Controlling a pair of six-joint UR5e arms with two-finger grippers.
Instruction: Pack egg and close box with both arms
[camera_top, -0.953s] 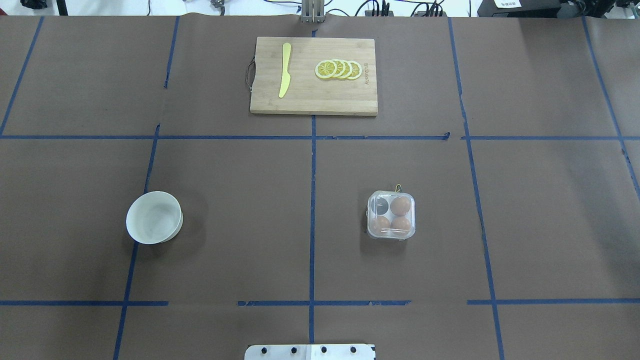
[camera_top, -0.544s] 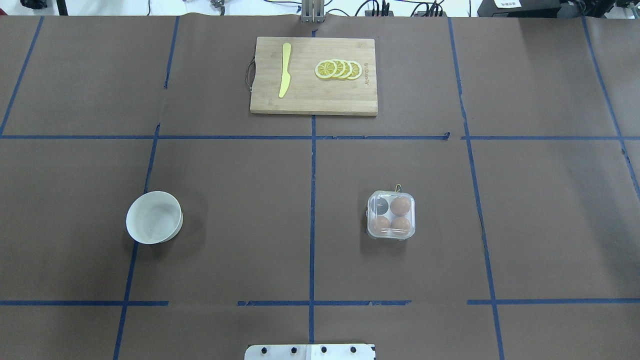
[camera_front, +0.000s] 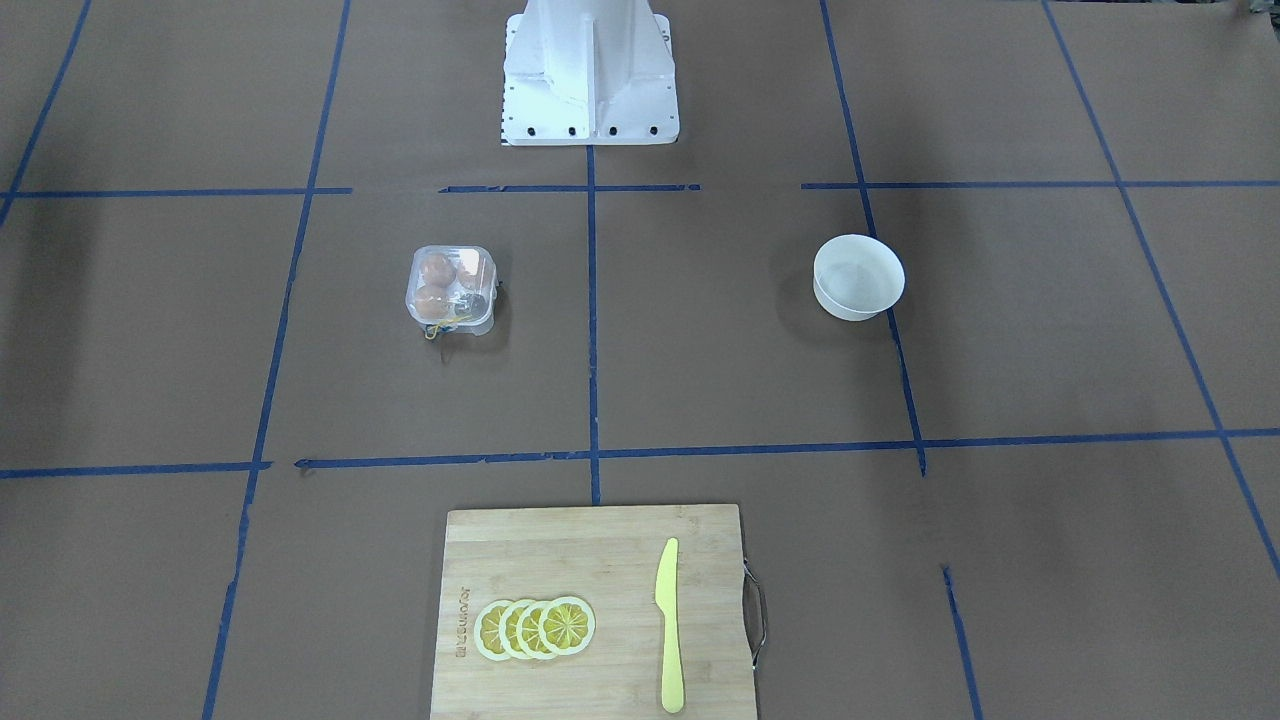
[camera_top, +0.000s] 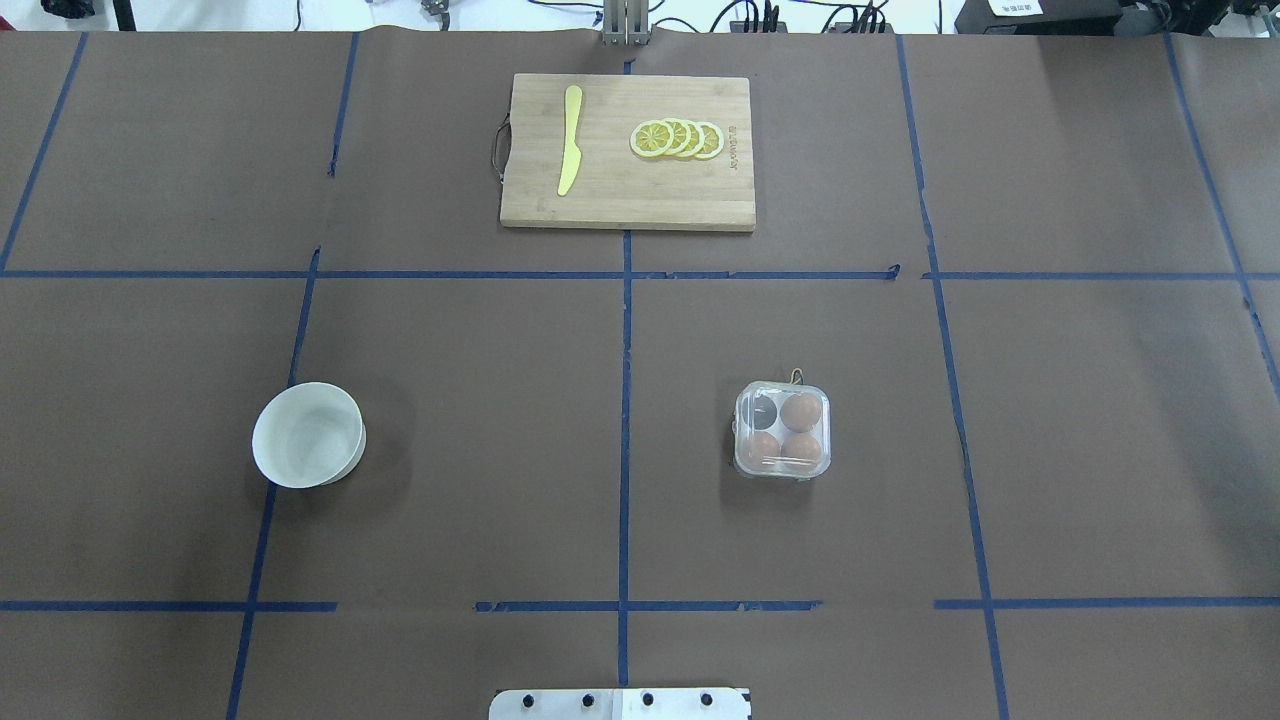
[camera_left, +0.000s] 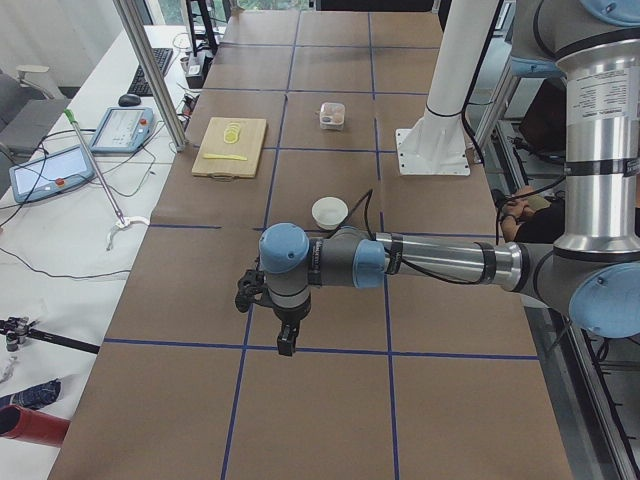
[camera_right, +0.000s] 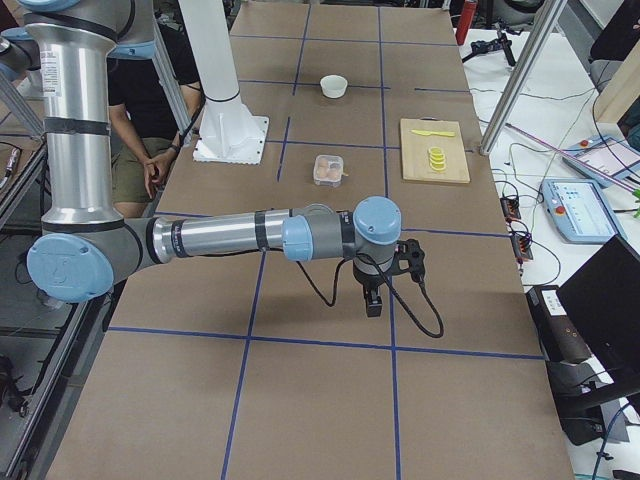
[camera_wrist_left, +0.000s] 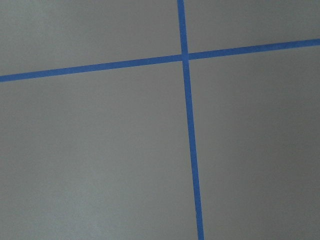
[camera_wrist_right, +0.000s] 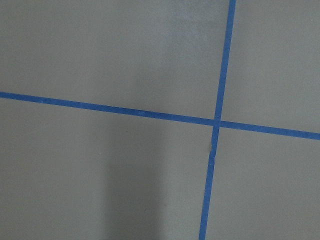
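Observation:
The clear box (camera_top: 782, 430) stands right of the table's middle, and its lid seems to lie down over the cups. Three brown eggs (camera_top: 801, 411) show inside it; the far-left cup (camera_top: 764, 411) is dark and empty. I see no loose egg. The box also shows in the front view (camera_front: 452, 288). My left gripper (camera_left: 285, 340) hangs over the table's left end, far from the box. My right gripper (camera_right: 373, 300) hangs over the table's right end. Both show only in the side views, so I cannot tell whether they are open or shut. Both wrist views show only brown table and blue tape.
A white bowl (camera_top: 308, 435) stands left of the middle and looks empty. A wooden cutting board (camera_top: 628, 205) at the far middle holds a yellow knife (camera_top: 570, 140) and lemon slices (camera_top: 677, 139). The white pedestal base (camera_front: 588, 70) stands at the near edge.

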